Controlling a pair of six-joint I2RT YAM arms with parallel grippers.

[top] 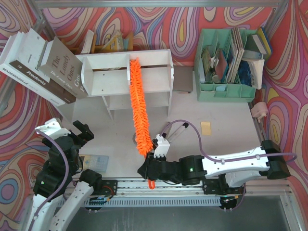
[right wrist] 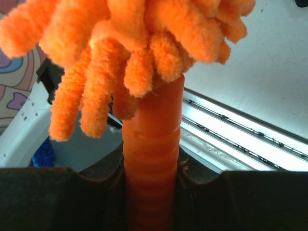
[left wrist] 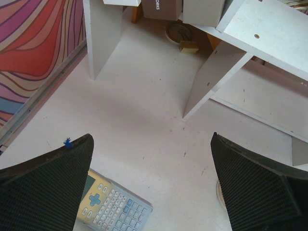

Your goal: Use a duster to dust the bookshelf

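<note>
Where right claw (right wrist: 151, 192) clamps, duster (top: 137, 96) fluffy, orange

We see an orange duster (top: 138, 103) running from the top board of a white bookshelf (top: 106, 62) down over its middle to the right gripper (top: 149, 166) clamped on the handle, a bar across any sideways pass in front of the shelf. Big leaning books (top: 43, 62) crowd the shelf's left end, while a green organiser (top: 226, 72) stands well off to the right, with bare table (top: 226, 120) between them holding a dark grey slab and a small yellow note (top: 206, 127). Ahead of the wide-open left gripper (left wrist: 151, 139), the tabletop lies free up to the shelf's uprights; a calculator (left wrist: 113, 204) lies just below its fingers.
</note>
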